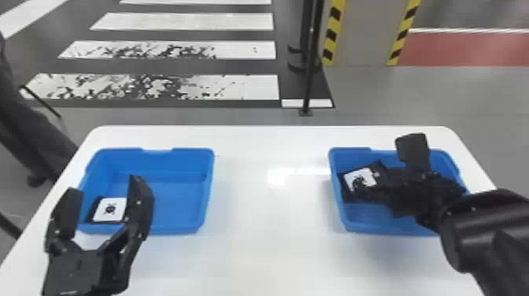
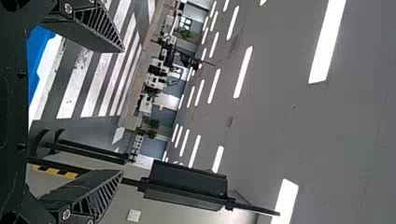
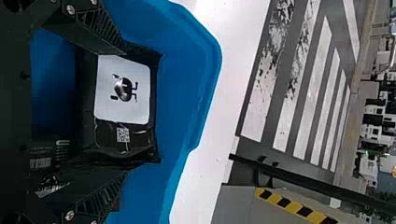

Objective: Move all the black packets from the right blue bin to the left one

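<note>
My left gripper (image 1: 105,191) stands open at the near left part of the left blue bin (image 1: 177,228). A black packet with a white label (image 1: 110,209) lies in that bin, between the fingers as seen from the head. In the left wrist view, my left gripper (image 2: 123,111) has nothing between its fingers. My right gripper (image 1: 387,169) is down in the right blue bin (image 1: 378,228), beside a white-labelled black packet (image 1: 360,179). In the right wrist view, my right gripper (image 3: 124,111) is open, with that packet (image 3: 123,91) between its spread fingers. More black packaging with a barcode (image 3: 46,161) lies near it.
Both bins stand on a white table (image 1: 252,244), with a wide stretch of tabletop between them. A dark pole (image 1: 311,74) rises from the floor behind the table. The right forearm (image 1: 484,228) passes over the right bin's near right corner.
</note>
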`<state>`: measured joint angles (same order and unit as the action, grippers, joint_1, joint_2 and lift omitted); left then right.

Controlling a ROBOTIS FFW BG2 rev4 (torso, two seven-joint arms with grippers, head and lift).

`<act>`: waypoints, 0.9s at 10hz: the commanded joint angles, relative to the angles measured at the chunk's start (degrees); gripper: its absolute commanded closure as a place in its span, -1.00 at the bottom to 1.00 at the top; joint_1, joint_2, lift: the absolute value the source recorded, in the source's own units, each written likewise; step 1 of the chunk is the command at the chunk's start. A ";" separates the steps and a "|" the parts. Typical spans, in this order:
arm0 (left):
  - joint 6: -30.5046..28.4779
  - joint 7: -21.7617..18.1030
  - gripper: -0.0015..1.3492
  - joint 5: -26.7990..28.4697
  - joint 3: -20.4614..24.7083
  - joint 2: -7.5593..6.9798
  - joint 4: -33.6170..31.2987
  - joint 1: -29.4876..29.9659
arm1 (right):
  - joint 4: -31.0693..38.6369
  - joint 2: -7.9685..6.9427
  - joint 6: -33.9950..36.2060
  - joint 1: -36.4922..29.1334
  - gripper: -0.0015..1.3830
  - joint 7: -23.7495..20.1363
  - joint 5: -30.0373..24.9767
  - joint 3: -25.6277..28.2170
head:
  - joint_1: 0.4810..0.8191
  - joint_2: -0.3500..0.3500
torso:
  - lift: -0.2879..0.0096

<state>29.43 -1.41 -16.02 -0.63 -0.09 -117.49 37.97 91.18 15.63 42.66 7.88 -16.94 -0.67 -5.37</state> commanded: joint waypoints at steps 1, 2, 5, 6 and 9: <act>0.10 0.00 -0.83 0.25 0.06 0.00 0.00 -0.01 | -1.67 0.02 -0.61 0.84 -0.84 -0.02 -0.01 -0.23 | 0.27 -0.02 | -0.01; 0.10 0.00 -0.83 0.48 0.06 0.00 0.00 -0.01 | -3.08 0.11 -1.32 1.55 -0.83 -0.11 0.79 -1.03 | 0.27 -0.03 | -0.01; 0.10 0.00 -0.83 0.59 0.06 0.00 0.00 -0.15 | -5.19 0.81 0.09 3.66 -0.19 -0.37 1.81 -4.46 | 0.27 0.01 | -0.01; 0.10 0.00 -0.83 0.59 0.17 0.00 0.00 -0.15 | -5.33 0.90 1.21 3.66 0.10 -0.55 2.73 -4.69 | 0.27 0.02 | -0.01; 0.10 0.00 -0.83 0.59 0.51 0.09 0.14 -0.01 | -4.06 0.99 1.07 1.97 0.65 -0.37 7.30 -2.97 | 0.27 0.08 | -0.01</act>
<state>29.53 -1.40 -15.42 -0.16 -0.01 -117.41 37.96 86.89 16.63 43.74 10.04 -17.34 5.70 -8.71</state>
